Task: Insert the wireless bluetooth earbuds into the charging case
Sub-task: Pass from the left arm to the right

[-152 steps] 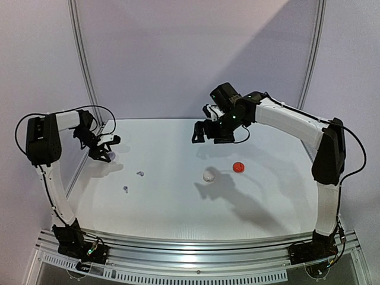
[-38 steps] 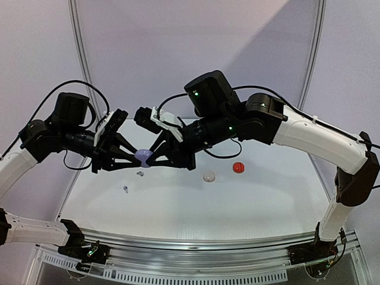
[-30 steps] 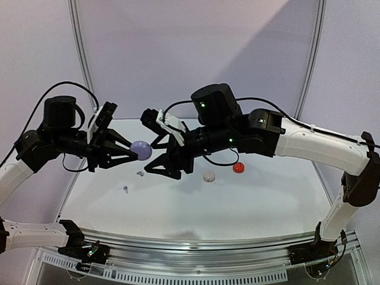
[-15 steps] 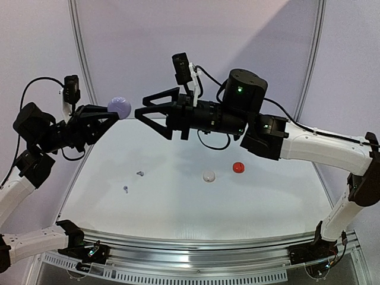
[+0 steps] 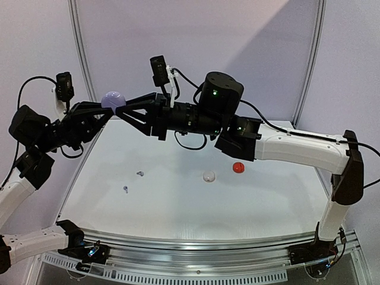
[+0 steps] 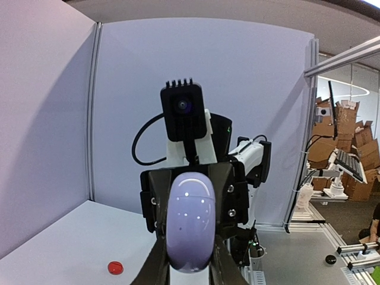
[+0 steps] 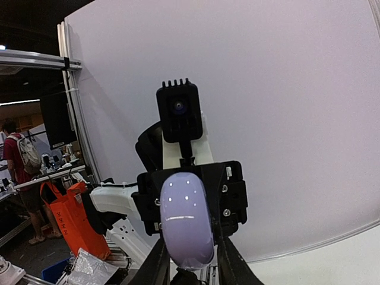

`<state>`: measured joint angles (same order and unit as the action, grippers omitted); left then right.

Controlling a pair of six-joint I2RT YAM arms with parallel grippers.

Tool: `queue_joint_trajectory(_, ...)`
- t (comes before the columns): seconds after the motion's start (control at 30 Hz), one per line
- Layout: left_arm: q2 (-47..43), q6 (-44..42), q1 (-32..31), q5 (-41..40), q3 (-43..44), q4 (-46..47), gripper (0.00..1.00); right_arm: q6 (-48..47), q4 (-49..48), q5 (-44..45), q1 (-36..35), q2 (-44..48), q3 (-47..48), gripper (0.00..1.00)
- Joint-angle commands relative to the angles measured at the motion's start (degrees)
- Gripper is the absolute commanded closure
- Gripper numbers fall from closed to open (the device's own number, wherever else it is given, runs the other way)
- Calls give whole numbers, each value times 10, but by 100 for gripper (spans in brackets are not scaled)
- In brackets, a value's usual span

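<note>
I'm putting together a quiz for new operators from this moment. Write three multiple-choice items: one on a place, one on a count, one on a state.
1. Where is the lilac case relative to the table?
A) lying on it
B) in the air above it, between the left pincer and the right pincer
C) under it

2. How many round cases lie on the table?
A) one
B) four
C) two

3. The left pincer is:
A) shut on the lilac case
B) wide open and empty
C) out of view

Key: 1 B, both arms are raised and meet at the case. 2 C, only the white case and the red case lie there. 3 A, the left wrist view shows its fingers pressed against the case's sides.
</note>
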<state>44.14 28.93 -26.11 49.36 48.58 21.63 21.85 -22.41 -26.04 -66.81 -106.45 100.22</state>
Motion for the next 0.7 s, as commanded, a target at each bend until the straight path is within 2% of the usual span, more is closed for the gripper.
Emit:
queue_joint_trajectory(0.0,-2,7,4,10,-9,16,100,11,-14,-17,-1,-14,30,73)
queue_joint_trajectory(0.1,0,8,4,12,-10,19,100,9,-8,-22,-1,-18,38,76)
queue_joint_trajectory(0.27,-1,5,4,11,-9,15,100,4,11,-31,-1,-22,45,100)
queue_joint_trajectory(0.37,-1,-4,4,7,-10,0,100,-2,21,-33,-1,-17,44,100)
queue_joint_trajectory(0.4,-2,-9,4,2,-10,-11,93,-5,24,-32,-1,-15,42,100)
queue_joint_trajectory(0.53,-8,-64,4,-25,-2,-99,31,-7,55,-13,12,0,29,100)
queue_joint_trajectory(0.57,-8,-91,4,-32,5,-139,19,-4,65,-4,18,3,23,100)
queue_joint_trajectory(0.6,-8,-131,4,-42,12,-180,12,-3,77,6,24,13,14,100)
queue_joint_trajectory(0.67,0,-231,6,-70,33,-292,6,-2,101,28,39,29,-14,100)
